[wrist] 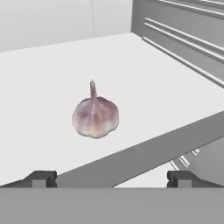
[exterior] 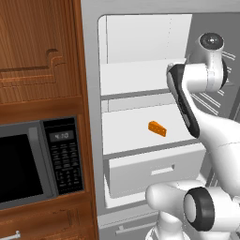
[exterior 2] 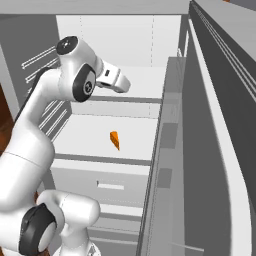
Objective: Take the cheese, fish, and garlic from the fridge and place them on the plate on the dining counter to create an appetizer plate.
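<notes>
Hand view: garlic (wrist: pixel 95 116) lies ahead of the wide-open, empty tool (wrist: pixel 111 178), seemingly apart.

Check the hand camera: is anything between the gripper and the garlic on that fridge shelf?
Nothing visible is. The garlic sits alone on the white shelf, upright, ahead of the open gripper. The shelf's grey front edge runs below it, between the garlic and the fingertips.

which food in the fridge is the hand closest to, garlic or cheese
The garlic: it sits right ahead of the open hand on the upper shelf. The orange cheese lies on the shelf below.
</notes>
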Available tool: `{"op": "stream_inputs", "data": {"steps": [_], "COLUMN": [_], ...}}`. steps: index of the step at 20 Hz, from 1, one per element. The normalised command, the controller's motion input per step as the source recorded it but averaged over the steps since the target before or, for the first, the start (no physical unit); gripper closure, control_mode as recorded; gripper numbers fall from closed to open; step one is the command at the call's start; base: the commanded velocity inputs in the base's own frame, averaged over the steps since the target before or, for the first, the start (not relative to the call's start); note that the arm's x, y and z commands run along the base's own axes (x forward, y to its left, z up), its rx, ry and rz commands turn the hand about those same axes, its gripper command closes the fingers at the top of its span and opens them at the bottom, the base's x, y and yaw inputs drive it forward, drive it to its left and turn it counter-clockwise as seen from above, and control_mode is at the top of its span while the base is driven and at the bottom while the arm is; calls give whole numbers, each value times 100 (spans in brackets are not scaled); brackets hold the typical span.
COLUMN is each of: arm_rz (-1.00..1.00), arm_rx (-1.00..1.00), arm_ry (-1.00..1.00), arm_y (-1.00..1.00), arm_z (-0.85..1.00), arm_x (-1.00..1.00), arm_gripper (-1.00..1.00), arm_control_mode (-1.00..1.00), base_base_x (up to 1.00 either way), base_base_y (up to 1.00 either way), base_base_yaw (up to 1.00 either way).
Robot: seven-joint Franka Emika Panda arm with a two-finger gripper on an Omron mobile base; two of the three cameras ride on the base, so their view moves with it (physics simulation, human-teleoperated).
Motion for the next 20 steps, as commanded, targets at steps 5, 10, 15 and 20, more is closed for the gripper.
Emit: {"op": "stream_inputs", "data": {"steps": [5, 10, 15, 20], "arm_rz": [0, 0, 0, -2], "arm_rx": [0, 0, 0, 0], "arm_ry": [0, 0, 0, 0], "arm_y": [-3, -11, -8, 0], "arm_z": [-23, -10, -7, -10], "arm_x": [43, 40, 39, 29], "arm_gripper": [-100, -100, -100, -100], "arm_control_mode": [-100, -100, -100, -100], "base_base_x": [0, 0, 0, 0], "base_base_y": [0, 0, 0, 0], "base_base_yaw": [0, 0, 0, 0]}}
